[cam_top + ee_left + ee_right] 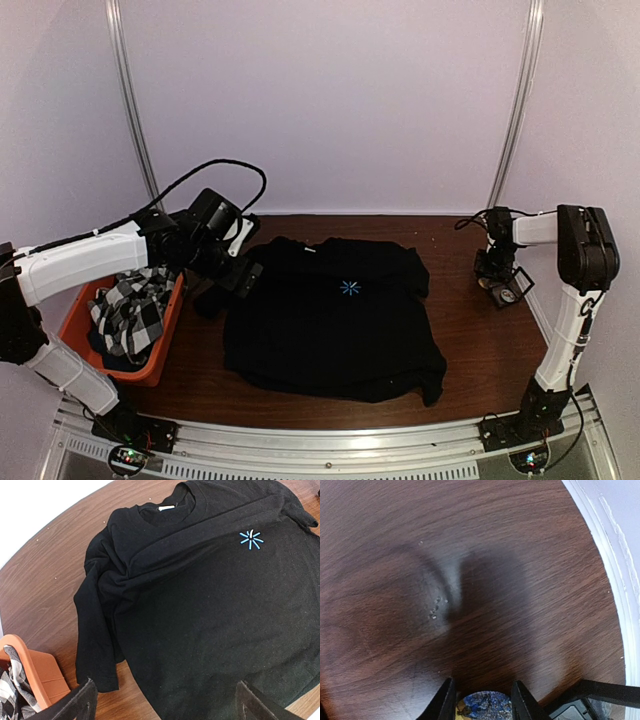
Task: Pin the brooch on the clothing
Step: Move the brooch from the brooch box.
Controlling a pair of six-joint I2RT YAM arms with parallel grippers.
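At the far right of the bench (480,330), my right tool (483,685) stands narrow around the brooch (485,707); whether it grips, I cannot tell. My left tool (167,705) hangs wide open above the black T-shirt (335,325), spread mid-bench and well apart from the brooch. A shallow hold on so small a disc could let it slip. The bunched sleeve (95,630) could snag the pin. Dark wood, pale walls (320,100) all round.

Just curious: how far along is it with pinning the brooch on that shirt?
Done: the T-shirt lies spread out. In hand: the right gripper straddles the blue brooch, away from the shirt. Still to do: carrying it over and pinning it; the left gripper hovers open nearby.
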